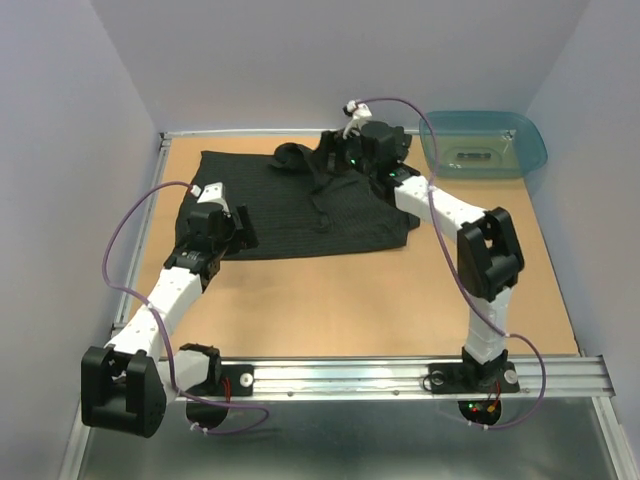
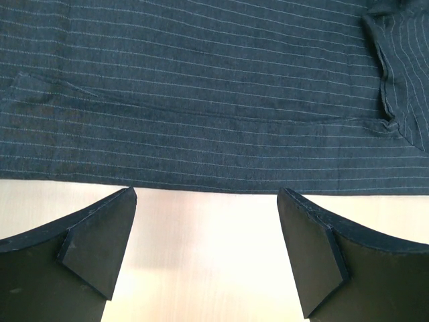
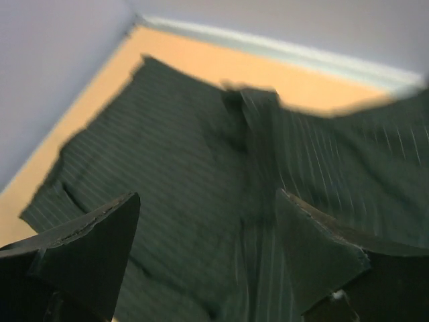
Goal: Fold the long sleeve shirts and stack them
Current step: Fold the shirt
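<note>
A black pinstriped long sleeve shirt (image 1: 290,205) lies spread on the brown table, its collar end bunched at the back. My left gripper (image 1: 238,228) is open and empty at the shirt's near left hem; in the left wrist view the hem (image 2: 201,182) runs just beyond my open gripper (image 2: 206,201), which is over bare table. My right gripper (image 1: 340,155) is open above the bunched far part of the shirt; the right wrist view shows the striped cloth (image 3: 201,194) between the spread fingers, blurred, with nothing held.
A teal plastic tub (image 1: 484,144) stands at the back right corner. Grey walls close the table on the left, back and right. A metal rail (image 1: 400,375) with the arm bases runs along the near edge. Bare table (image 1: 330,300) lies in front of the shirt.
</note>
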Tool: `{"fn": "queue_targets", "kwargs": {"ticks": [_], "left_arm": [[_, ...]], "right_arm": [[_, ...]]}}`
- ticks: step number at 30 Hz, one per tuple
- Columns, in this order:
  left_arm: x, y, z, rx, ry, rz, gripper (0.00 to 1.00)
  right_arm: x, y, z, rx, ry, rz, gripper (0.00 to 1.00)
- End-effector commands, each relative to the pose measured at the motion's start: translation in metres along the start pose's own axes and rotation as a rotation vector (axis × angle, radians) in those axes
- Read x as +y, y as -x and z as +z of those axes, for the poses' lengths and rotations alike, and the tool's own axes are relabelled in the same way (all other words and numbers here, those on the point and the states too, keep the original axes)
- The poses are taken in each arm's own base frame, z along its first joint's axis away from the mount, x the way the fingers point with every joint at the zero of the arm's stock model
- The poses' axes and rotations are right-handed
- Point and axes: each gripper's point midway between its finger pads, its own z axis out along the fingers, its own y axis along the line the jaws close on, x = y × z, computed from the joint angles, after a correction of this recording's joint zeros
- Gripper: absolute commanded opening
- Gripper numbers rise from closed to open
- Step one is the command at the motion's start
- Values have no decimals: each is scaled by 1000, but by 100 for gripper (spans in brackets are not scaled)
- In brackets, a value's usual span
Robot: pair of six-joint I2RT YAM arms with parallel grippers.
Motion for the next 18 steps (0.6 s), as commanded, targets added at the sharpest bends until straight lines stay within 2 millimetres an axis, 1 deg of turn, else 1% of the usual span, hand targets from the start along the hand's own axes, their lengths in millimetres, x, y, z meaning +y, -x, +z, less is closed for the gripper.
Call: {"fn": "queue_targets", "kwargs": {"ticks": [1,2,3,4,5,6,7,8,9,10,11,12,13,14,15,16,17,18], "left_arm": [[-1,2,0,9,14,-35,99],[0,2,1,16,22,-47,99],[1,0,3,27,34,-67,99],[1,0,4,33,43,-79,99],[1,1,5,36,46,-87,99],[1,-2,9,52,56,-101,99],[3,-2,11,54,71,-108,99],[7,-4,17,75,93,-118,99],[8,-5,20,88,105,-132,99],[11,-6,23,103,118,-139,99],[12,-8,29,127,128,-144,99],[16,-8,33,136,138,-160,99],[13,-8,37,157,122,-171,99],[13,-8,39,162,118,-179,99],[13,-6,41,162,115,-190,99],[13,-2,43,156,108,-208,99],[14,-1,44,155,107,-214,99],[16,-1,46,159,113,-222,99]], "right_arm": [[-50,31,-65,-52,-251,75,87],[-58,21,-78,-29,-277,96,87],[-60,10,-101,-1,-298,121,87],[-66,-1,-113,21,-323,131,87],[-70,-7,-126,27,-351,138,87],[-72,-27,-145,68,-373,149,86],[-74,-35,-155,81,-388,161,85],[-76,-43,-163,95,-401,176,84],[-78,-56,-172,117,-415,206,81],[-83,-69,-184,135,-431,231,79],[-85,-79,-190,154,-431,257,77],[-84,-86,-194,160,-430,299,70],[-83,-98,-199,186,-418,325,67],[-78,-104,-198,207,-391,345,63],[-74,-110,-197,222,-371,370,61],[-66,-119,-193,259,-327,396,59],[-62,-122,-190,271,-303,416,57],[-57,-120,-186,261,-277,443,56]]}}
